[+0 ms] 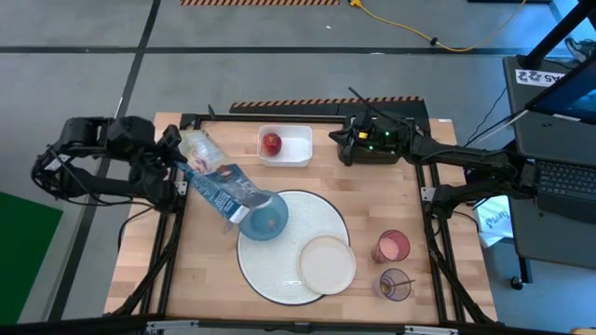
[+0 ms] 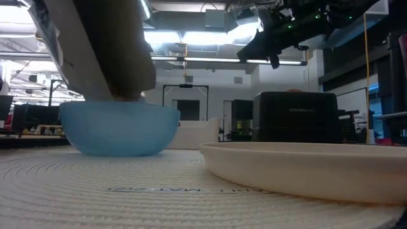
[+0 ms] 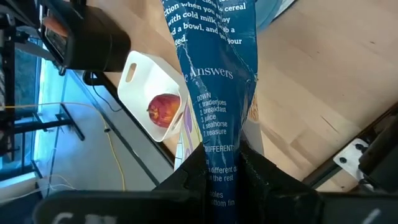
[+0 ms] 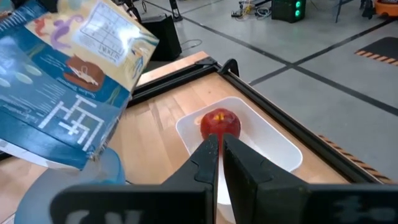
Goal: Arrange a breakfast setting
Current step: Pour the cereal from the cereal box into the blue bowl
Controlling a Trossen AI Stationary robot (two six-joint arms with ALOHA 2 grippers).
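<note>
A round white mat [image 1: 291,279] bears the blue bowl [image 1: 265,223] and the small cream plate [image 1: 326,264]. My left gripper [image 1: 182,173] is shut on a blue printed cereal box [image 1: 223,189], which slants down toward the bowl. The pink tumbler [image 1: 391,247] and the purple tumbler [image 1: 394,284], with a thin spoon in it, stand to the right of the mat. The red apple [image 1: 271,142] lies in a white square tub [image 1: 296,146]. My right gripper [image 4: 217,149] is shut and empty just right of the tub. A bagel shows in the toaster's top. My left gripper pinches the cereal box between its two fingers at the end farthest from the bowl [image 3: 225,163], coming from the table's left side along the box. The box is lifted clear and tilted, with its lower end [image 1: 244,212] over the bowl's rim.
A black toaster [image 2: 296,117] stands at the back right, under my right arm. The table's black frame [image 1: 177,242] runs along the edges. Bare wood lies at the near left of the mat.
</note>
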